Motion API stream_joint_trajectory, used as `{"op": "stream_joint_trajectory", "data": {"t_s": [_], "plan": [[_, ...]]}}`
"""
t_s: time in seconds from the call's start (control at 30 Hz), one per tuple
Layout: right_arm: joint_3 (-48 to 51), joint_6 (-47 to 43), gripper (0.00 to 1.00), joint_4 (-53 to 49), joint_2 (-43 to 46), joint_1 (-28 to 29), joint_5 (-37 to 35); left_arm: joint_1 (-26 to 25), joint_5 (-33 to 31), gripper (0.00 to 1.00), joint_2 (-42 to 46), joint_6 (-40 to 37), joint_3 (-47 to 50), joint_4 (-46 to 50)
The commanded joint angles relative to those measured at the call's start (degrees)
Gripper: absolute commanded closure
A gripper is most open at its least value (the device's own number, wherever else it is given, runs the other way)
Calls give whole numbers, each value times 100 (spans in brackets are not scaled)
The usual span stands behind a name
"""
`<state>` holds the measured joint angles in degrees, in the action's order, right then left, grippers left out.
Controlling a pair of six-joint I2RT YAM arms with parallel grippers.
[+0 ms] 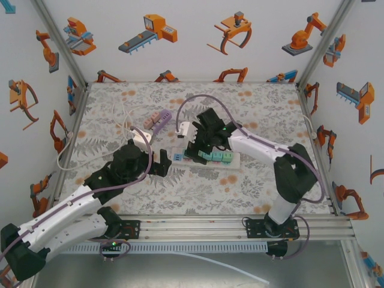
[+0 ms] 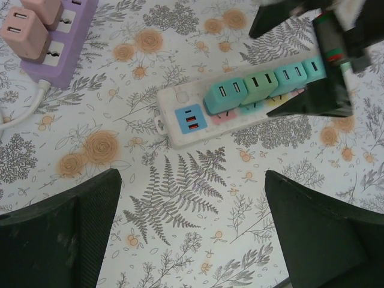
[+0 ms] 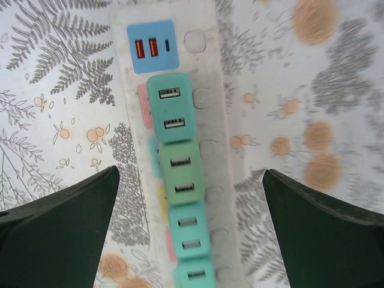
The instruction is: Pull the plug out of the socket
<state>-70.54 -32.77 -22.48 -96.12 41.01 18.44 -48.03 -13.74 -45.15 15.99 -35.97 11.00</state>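
**Arms.** The left arm rises from the 7 o'clock corner of the overhead view and reaches toward 1 o'clock. The left gripper (image 2: pixel 192 175) has its jaws spread wide over bare cloth and holds nothing. The right arm rises from 5 o'clock, bends at the elbow and reaches toward 10 o'clock. The right gripper (image 3: pixel 190 173) points downward above the row of plugs. Its fingers (image 3: pixel 66 228) stand wide apart, one on each side of the strip, clear of it and gripping nothing.

**Surface and room.** The tablecloth (image 1: pixel 264 114) is printed with grey ferns and orange flowers. The white walls (image 1: pixel 192 60) carry orange robot-arm drawings. An aluminium rail (image 1: pixel 210 225) runs along the near edge. A purple strip (image 1: pixel 157 122) bearing pink plugs (image 2: pixel 24 33) lies toward 11 o'clock of centre.

**Task item.** The white power strip (image 1: pixel 234 162) lies flat at table centre, just right of the left gripper. Its long axis runs roughly 9 to 3 o'clock overhead, with the blue USB panel (image 3: pixel 153 47) at the 9 o'clock end. Five teal and green plugs (image 1: pixel 213 156) are seated side by side along it, their USB faces turned upward.
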Motion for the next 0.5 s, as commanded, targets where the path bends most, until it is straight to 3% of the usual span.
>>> {"op": "stream_joint_trajectory", "data": {"t_s": [0.0,0.2,0.33,0.47], "plan": [[276,-672,3,248,681,-35,113,39,93,3,-63,-3,61,-237],[1525,-1742,1,780,1779,-410,275,39,1814,3,-283,-705,192,-975],[2174,-2320,1,510,2282,-863,360,22,2229,3,-565,-916,38,-868],[2256,-2326,2,272,2383,-1222,493,4,2445,3,-785,-984,59,-1080]]}}
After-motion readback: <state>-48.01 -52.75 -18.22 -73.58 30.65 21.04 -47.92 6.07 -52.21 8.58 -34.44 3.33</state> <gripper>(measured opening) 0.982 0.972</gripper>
